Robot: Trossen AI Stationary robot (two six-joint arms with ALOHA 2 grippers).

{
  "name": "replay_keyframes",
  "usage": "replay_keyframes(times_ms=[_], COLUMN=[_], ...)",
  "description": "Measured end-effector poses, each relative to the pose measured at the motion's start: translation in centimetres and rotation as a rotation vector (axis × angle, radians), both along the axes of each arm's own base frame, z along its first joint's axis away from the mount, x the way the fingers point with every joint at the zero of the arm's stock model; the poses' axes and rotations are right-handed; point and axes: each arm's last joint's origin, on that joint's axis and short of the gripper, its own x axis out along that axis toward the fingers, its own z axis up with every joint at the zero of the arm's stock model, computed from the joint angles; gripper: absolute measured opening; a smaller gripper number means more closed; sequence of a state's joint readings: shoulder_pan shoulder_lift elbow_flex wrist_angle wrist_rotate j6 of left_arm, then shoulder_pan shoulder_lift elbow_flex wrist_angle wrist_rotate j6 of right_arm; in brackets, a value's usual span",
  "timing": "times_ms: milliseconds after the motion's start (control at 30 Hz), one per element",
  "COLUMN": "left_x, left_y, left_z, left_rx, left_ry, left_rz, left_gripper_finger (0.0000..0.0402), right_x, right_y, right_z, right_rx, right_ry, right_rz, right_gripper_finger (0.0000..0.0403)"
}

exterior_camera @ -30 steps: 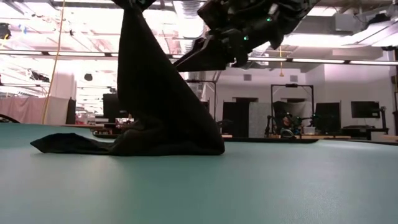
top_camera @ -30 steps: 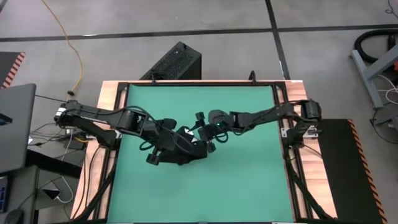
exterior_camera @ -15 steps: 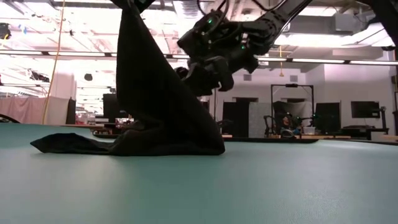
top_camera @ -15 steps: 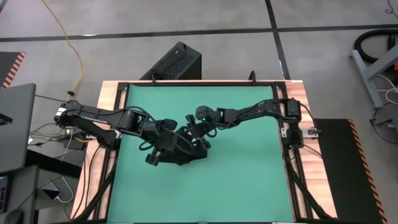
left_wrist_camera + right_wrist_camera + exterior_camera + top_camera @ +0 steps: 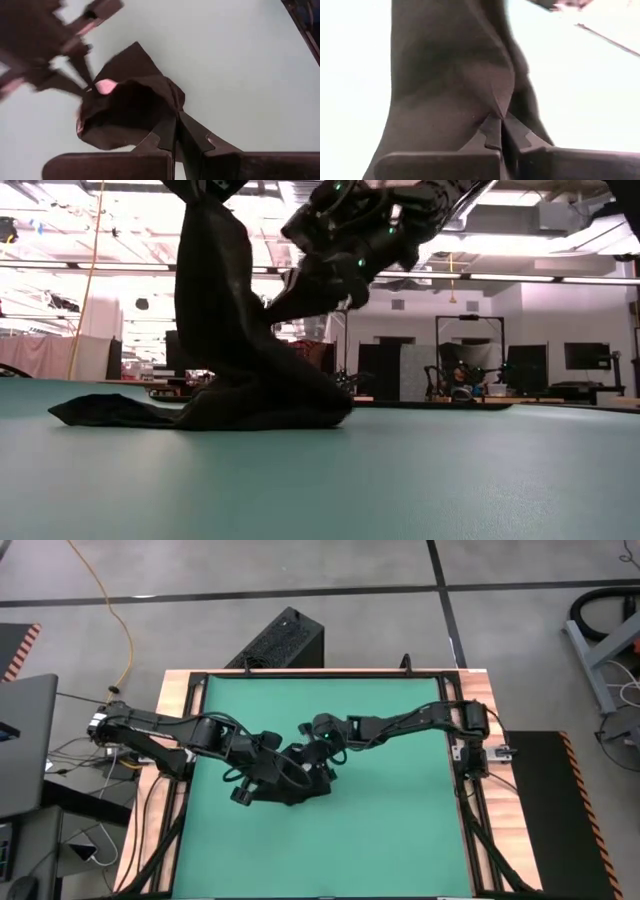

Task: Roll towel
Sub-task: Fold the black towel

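Towel (image 5: 240,350): plain black, no pattern visible; reads dark brown-black in both wrist views.
Mat (image 5: 400,820) on the counter: flat uniform green, unpatterned; paler teal in the low view.
Counter (image 5: 172,690) edge: light wood tone with a black frame just inside it.
Left claw (image 5: 290,762) and right claw (image 5: 312,750): black, like their arms. Small green light (image 5: 322,722) on the right wrist.
Floor (image 5: 380,630): grey, crossed by dark seam lines.
Cable (image 5: 112,602) on the floor: yellow.
Box (image 5: 280,640) behind the counter: black with a dotted grille.
Panel (image 5: 580,800) to the right: black, edged with orange-and-black hazard stripes.
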State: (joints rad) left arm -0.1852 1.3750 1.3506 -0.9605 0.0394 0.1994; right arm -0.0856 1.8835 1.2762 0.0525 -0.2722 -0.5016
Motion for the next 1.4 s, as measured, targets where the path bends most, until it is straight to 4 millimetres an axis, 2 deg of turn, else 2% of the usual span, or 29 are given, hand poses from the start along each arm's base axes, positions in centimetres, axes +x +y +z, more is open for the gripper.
replay_keyframes(times_ms=[167, 367, 500, 667, 767, 867, 1133, 1233, 1400], left_x=[-0.3, -0.2, 0.0, -0.1, -0.1, -0.3, -1.4, -1.8, -2.0], left_y=[0.5, 2.7, 5.7, 10.9, 13.6, 15.0, 14.9, 14.5, 13.4], left_z=[-0.2, -0.2, 0.0, 0.7, 1.6, 2.9, 8.7, 10.6, 10.8], left_rx=[0.175, 0.404, 0.583, 0.850, 0.941, 1.003, 1.127, 1.055, 0.430], left_ry=[0.020, 0.025, 0.056, 0.122, 0.092, 0.077, 0.030, -0.093, -0.347], left_rz=[0.009, 0.042, 0.081, 0.156, 0.210, 0.239, 0.266, 0.319, 0.177], left_gripper_finger=[0.0000, 0.0000, 0.0000, 0.0000, 0.0000, 0.0000, 0.0000, 0.0000, 0.0000], right_x=[-1.7, -4.3, -5.9, -7.8, -8.7, -9.4, -11.6, -12.1, -12.6], right_y=[-0.7, -2.1, -3.0, -4.5, -5.2, -5.3, -5.0, -4.6, -2.9], right_z=[3.2, 6.6, 9.0, 11.6, 13.1, 14.3, 17.6, 18.0, 18.7], right_rx=[-0.156, -0.365, -0.500, -0.647, -0.733, -0.789, -0.932, -0.940, -0.925], right_ry=[-0.011, 0.014, -0.016, -0.045, -0.066, -0.082, -0.066, -0.070, -0.100], right_rz=[-0.189, -0.526, -0.717, -0.918, -1.027, -1.074, -1.282, -1.277, -1.252], right_gripper_finger=[0.0005, 0.0003, 0.0001, 0.0001, 0.0001, 0.0001, 0.0000, 0.0000, 0.0000])
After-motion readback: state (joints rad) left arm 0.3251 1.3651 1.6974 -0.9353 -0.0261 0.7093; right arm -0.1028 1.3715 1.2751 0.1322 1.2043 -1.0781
